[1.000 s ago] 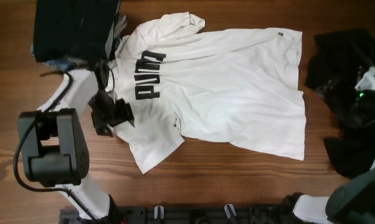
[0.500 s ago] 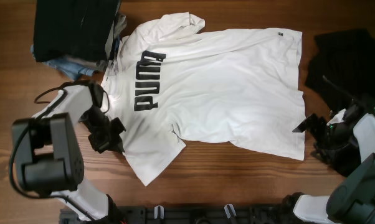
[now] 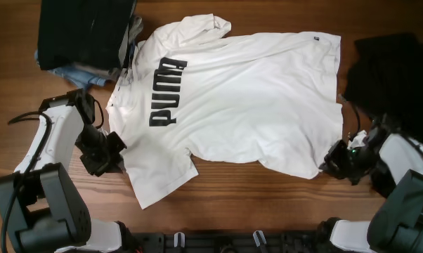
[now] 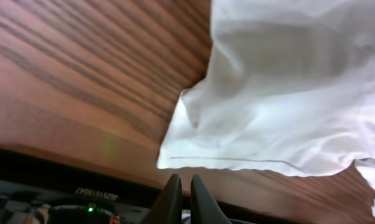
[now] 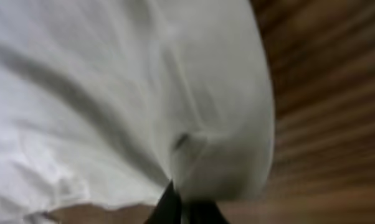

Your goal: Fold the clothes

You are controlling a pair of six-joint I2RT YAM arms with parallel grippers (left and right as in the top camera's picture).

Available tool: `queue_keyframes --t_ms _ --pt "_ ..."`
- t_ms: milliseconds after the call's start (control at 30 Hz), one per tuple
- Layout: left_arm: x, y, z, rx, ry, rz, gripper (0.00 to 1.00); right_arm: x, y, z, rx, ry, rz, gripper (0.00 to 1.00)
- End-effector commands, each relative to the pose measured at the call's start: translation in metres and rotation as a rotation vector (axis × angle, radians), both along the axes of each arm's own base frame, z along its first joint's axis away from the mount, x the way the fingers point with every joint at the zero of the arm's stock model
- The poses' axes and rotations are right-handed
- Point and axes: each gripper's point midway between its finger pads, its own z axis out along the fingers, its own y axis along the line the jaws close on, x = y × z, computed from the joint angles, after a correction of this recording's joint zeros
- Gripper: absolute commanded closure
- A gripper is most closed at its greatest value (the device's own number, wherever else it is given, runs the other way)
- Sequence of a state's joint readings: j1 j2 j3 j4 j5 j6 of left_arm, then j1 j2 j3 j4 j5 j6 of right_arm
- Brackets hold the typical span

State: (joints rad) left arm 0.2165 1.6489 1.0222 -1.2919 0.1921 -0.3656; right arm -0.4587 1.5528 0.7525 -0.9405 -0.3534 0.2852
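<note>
White cotton PUMA T-shirt spread on wooden counter; right fingers clamp hem at their tips, likely tensioning; left fingers closed beside sleeve, hold unclear.

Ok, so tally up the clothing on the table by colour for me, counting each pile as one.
White: 1, the white T-shirt spread flat
Black: 2, the black stack at top left and the black heap at the right edge
Total: 3
</note>
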Motion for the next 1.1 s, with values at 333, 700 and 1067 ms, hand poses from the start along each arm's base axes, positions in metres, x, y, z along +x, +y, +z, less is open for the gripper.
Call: queue_keyframes --t_ms 333,700,1067 --pt "0.012 -0.006 0.001 -0.042 -0.074 -0.001 0.32 0.002 -0.081 0.058 -0.402 0.175 -0.008 0.25" --pt "0.055 0.011 -0.037 0.052 -0.301 -0.013 0.45 0.070 -0.043 0.063 -0.151 -0.189 0.081 0.20" --pt "0.020 0.015 -0.028 -0.102 -0.207 0.049 0.89 0.077 -0.047 0.063 -0.170 -0.216 0.080 0.21"
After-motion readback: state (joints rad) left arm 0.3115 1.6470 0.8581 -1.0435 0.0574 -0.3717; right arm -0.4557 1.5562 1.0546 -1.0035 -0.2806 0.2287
